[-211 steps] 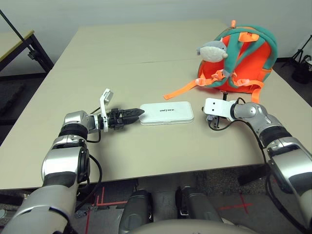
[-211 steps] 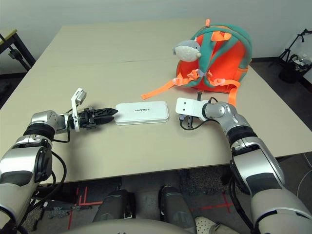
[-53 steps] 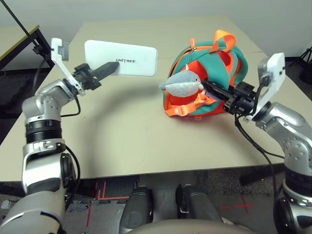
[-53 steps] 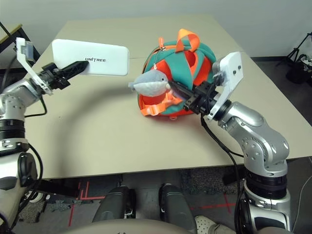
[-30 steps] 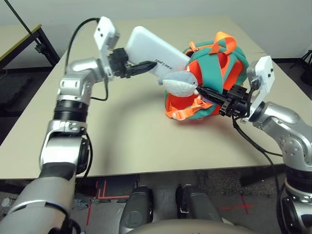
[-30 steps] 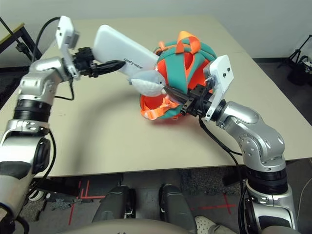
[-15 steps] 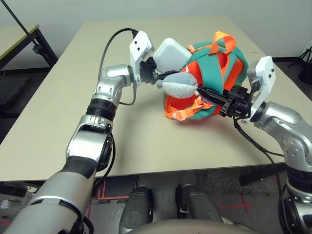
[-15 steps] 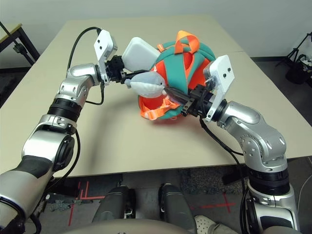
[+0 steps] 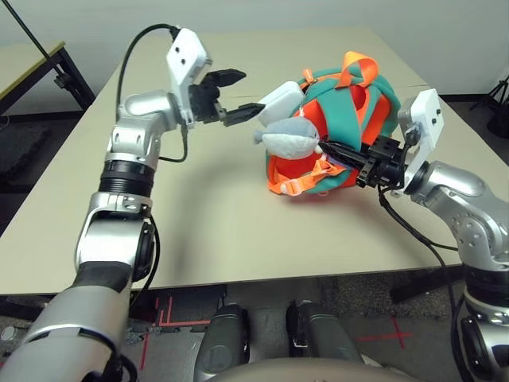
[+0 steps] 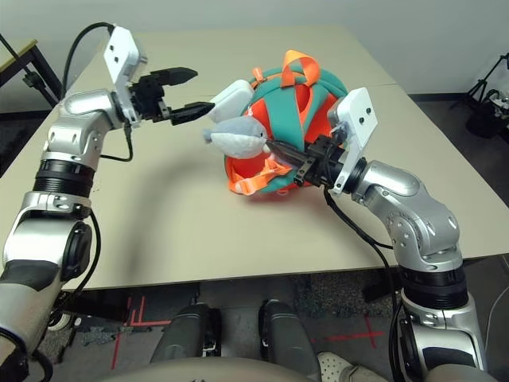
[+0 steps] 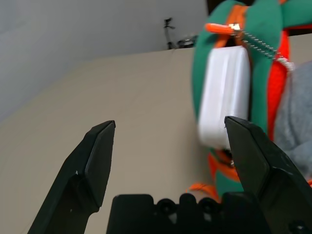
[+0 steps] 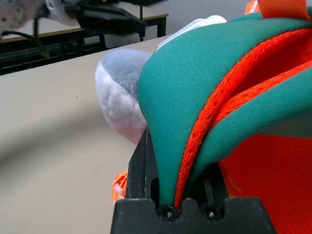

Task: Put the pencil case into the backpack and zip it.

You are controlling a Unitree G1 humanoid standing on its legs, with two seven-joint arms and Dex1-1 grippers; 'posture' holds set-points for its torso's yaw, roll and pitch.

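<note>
Clock face: 12 = away from robot, centred on the backpack (image 9: 342, 119). Backpack sat on the table (image 9: 215, 231), right of the table's middle, opening side toward 9. Pencil case (image 9: 282, 102) was at 10, part-way into the opening: one white end stuck out toward 9-10, the rest was hidden inside. Left gripper (image 9: 253, 92) was out at 10, past the exposed end, fingers spread wide with nothing between them. Its nearer finger was right by the case; couldn't tell if they touched. Left arm (image 9: 130, 171) ran up from 8. Right gripper (image 9: 324, 146) had its fingers clamped on the backpack's teal fabric with orange edging, just beside the shark; right arm (image 9: 461, 199) came in from 4. Grey-and-white plush shark (image 9: 291, 138) hung at 9 on a bead chain (image 11: 263, 46), in front of part of the opening. Orange zipper pull (image 11: 218, 29) was at 11, above the case, and the zip was undone there. Orange webbing (image 9: 306, 179) and its buckle were bunched at 7-8, low on the bag. Orange top loop (image 9: 362, 65) stood up at 12-1.
</note>
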